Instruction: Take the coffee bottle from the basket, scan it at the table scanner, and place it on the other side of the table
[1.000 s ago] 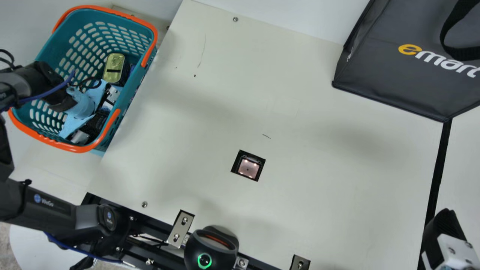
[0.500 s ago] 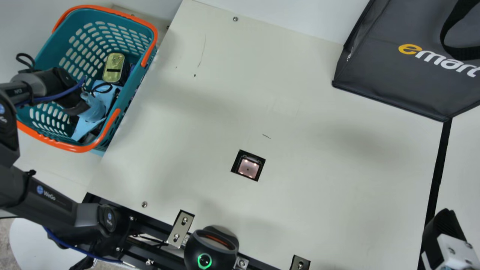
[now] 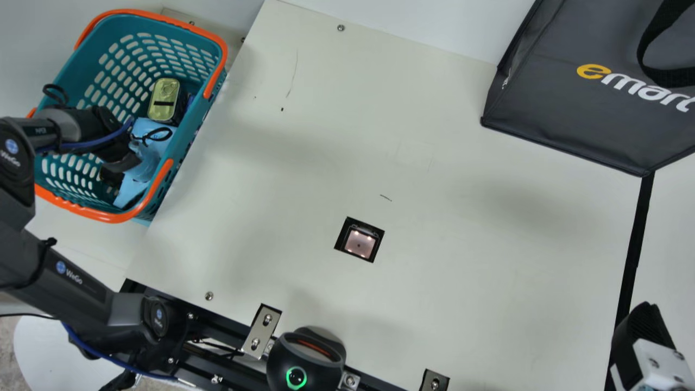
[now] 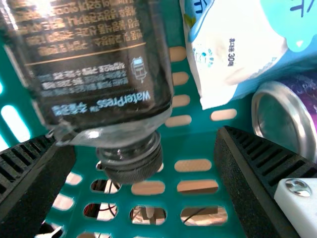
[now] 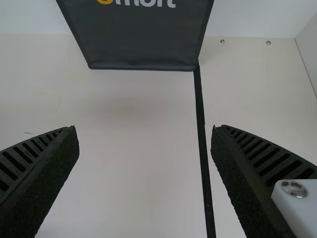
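Beside the cream counter (image 3: 461,260), over the basket (image 3: 108,30), the left claw (image 4: 142,141) was spread, the coffee bottle (image 4: 94,69) off-centre just ahead, probably calling for centring on its body before squeezing.

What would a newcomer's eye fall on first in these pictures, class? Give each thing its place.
Probably the teal basket with orange handles, at the main view's upper left, and the big dark bag at its upper right. Next, the glowing scanner set into the table, and the dark bottle before the open left pincer.
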